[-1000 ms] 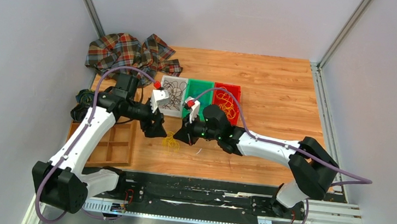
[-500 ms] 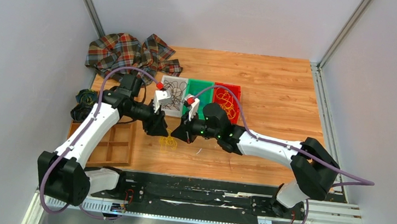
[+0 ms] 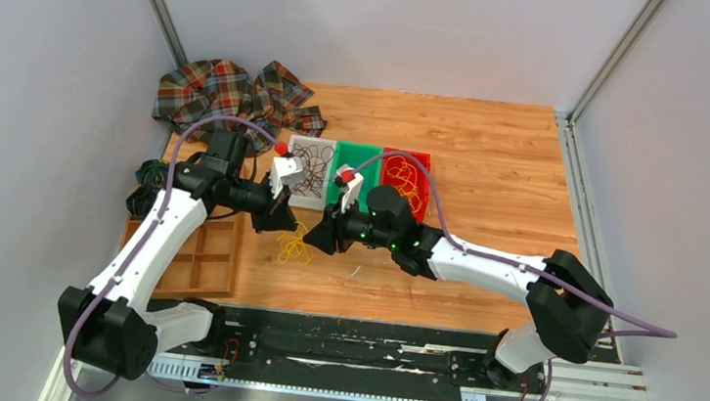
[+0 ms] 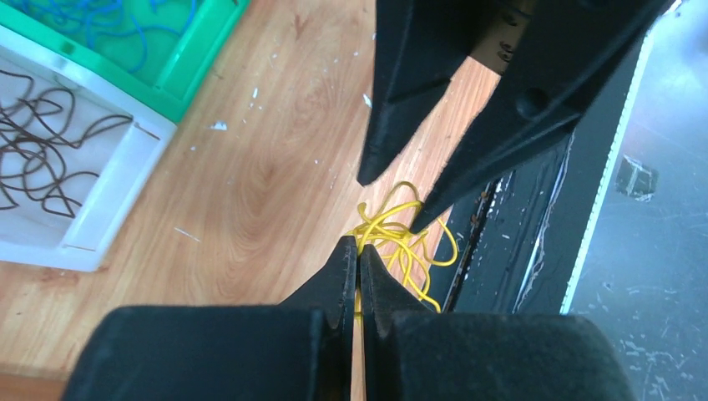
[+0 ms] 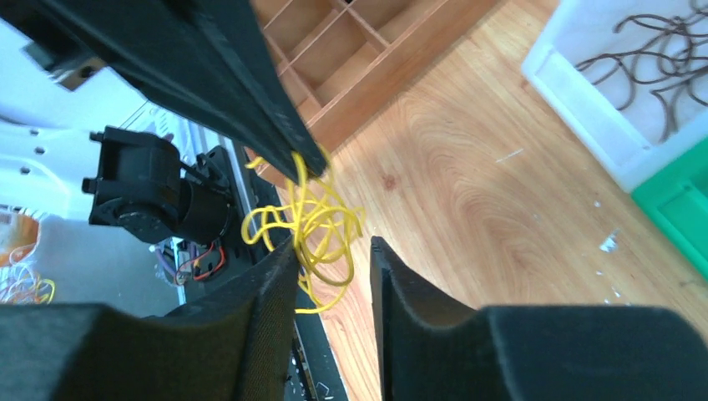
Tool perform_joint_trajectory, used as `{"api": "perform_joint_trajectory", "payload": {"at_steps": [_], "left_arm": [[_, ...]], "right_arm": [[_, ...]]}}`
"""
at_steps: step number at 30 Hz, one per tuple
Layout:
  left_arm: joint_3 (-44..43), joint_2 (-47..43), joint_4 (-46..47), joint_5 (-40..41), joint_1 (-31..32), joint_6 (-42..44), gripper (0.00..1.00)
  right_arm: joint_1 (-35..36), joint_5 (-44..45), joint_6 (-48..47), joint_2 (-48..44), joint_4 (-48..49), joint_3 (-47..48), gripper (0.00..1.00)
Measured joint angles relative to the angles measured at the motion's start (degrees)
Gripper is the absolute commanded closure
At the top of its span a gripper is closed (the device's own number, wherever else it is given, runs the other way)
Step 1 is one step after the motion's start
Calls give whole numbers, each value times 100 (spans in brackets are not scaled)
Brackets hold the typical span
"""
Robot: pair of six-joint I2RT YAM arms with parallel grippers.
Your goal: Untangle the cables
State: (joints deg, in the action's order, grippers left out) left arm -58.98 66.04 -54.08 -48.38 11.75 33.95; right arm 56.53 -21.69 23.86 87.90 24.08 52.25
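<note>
The cables here are a tangle of thin yellow loops, which hang between the two arms just above the wooden table. My left gripper is shut on a strand at the top of the bunch. In the left wrist view the closed tips pinch the yellow cables. My right gripper is open, and the yellow loops lie against its left finger with a gap to the other finger. The left gripper reaches in from above in the right wrist view.
Behind the grippers stand a white tray of dark cables, a green tray and a red tray of yellow cables. A wooden compartment box lies at the left, with dark coiled bundles and a plaid cloth beyond it.
My left gripper has closed on the yellow bunch. My right gripper has opened and let go. The bunch has shifted slightly left.
</note>
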Motion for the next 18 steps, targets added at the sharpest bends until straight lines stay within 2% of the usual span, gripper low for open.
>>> {"api": "perform_joint_trajectory", "payload": {"at_steps": [7,18], "left_arm": [[-81,-505,2,-26,0,-348,99],[-133,-870,-2,-188,0,-634,99]], "right_arm": [[210,1067,17,-334,107,-79,52],[459,1943,-264,-334,203,81,57]]}}
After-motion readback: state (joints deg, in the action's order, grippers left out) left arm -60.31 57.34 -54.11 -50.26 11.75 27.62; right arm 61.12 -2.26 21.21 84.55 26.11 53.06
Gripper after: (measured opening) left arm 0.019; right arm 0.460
